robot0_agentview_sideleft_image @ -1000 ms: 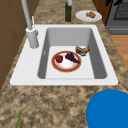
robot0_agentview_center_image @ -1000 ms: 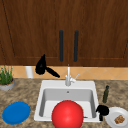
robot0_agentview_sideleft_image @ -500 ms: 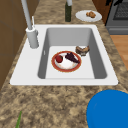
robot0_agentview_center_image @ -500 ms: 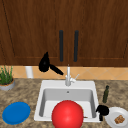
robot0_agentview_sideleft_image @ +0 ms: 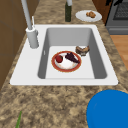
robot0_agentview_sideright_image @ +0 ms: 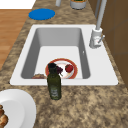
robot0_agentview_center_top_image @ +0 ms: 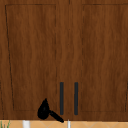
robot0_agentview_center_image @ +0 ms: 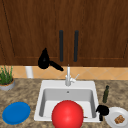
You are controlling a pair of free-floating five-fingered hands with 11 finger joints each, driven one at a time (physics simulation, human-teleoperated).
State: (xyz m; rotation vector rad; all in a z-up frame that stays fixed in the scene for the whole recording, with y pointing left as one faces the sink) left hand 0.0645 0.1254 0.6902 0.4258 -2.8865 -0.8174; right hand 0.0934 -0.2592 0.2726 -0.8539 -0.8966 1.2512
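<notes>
Near right: right robot hand [robot0_agentview_center_image: 102, 110] sits at the near right corner of the white sink [robot0_agentview_center_image: 40, 101], just beside the round white plate with browned food [robot0_agentview_center_image: 110, 117] on the speckled stone surface [robot0_agentview_center_image: 25, 92]. You can't tell its finger state, or whether it touches the rim.

- That plate is probably rigid, glazed, slick and chippable. Take it by the rim and keep it level, since the food looks loose.
- The dark green glass bottle [robot0_agentview_center_image: 106, 94] stands upright just beyond that hand. It's tall and narrow, so likely tippy and fragile. Grip the body, not the neck.
- In the basin there's a red-rimmed plate with food [robot0_agentview_sideleft_image: 66, 61]. The flat blue plate [robot0_agentview_center_image: 16, 113] is near left.

Far: left robot hand [robot0_agentview_center_image: 43, 61] hangs in the air in front of the left wooden cabinet door [robot0_agentview_center_image: 30, 30]. It's released and grasping nothing, with one digit stretched right.

- It's nearest the left dark vertical bar handle [robot0_agentview_center_image: 61, 46], above the chrome faucet [robot0_agentview_center_image: 68, 76].
- The handle looks stiff and fixed. Wrap it mid-length.
</notes>
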